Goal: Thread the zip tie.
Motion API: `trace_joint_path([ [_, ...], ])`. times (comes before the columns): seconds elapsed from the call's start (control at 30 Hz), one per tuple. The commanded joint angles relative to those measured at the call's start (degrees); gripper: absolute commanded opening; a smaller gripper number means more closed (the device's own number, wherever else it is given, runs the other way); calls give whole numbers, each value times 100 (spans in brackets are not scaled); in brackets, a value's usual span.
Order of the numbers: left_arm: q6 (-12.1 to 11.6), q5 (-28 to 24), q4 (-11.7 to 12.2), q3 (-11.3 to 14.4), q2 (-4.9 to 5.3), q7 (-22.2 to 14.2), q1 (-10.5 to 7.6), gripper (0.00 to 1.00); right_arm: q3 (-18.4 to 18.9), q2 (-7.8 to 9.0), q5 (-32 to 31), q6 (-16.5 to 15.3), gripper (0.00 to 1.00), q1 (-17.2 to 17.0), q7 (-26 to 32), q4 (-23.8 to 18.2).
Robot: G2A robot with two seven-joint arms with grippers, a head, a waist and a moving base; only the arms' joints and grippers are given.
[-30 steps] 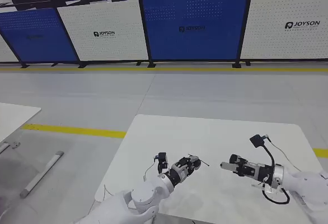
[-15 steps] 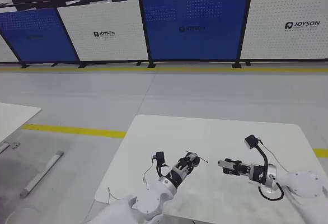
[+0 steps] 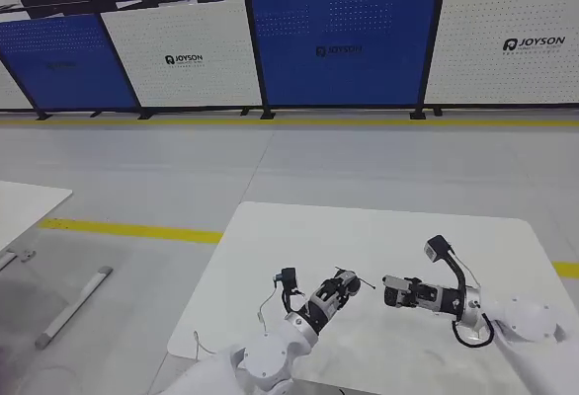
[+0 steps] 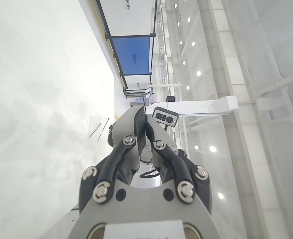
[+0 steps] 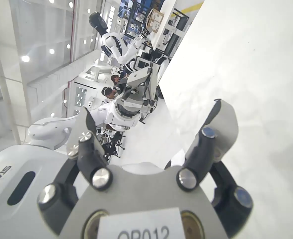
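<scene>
Thin black zip tie (image 3: 357, 279) pinched between the closed fingertips of the left gripper (image 3: 347, 284), above the white table (image 3: 369, 227) near the middle of its robot-side edge, right gripper (image 3: 386, 291) facing it close by (fingers spread wide, holding nothing).

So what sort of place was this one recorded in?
Most likely an indoor robotics lab or test hall. Blue and white perforated partition panels fence off the area, a yellow floor line marks the grey floor, and another humanoid robot stands in the background.
</scene>
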Motion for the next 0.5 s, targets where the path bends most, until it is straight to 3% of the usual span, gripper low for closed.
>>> trace_joint_path([
  [0.0,-5,8,9,0,-5,27,-2,0,-8,-13,3,1,100,18,-36,44],
  [0.27,-3,6,27,-24,-14,8,12,0,-8,-13,3,1,100,18,-36,44],
  [0.47,78,51,94,-14,-126,-15,-12,0,-67,-108,126,135,100,42,-21,21],
])
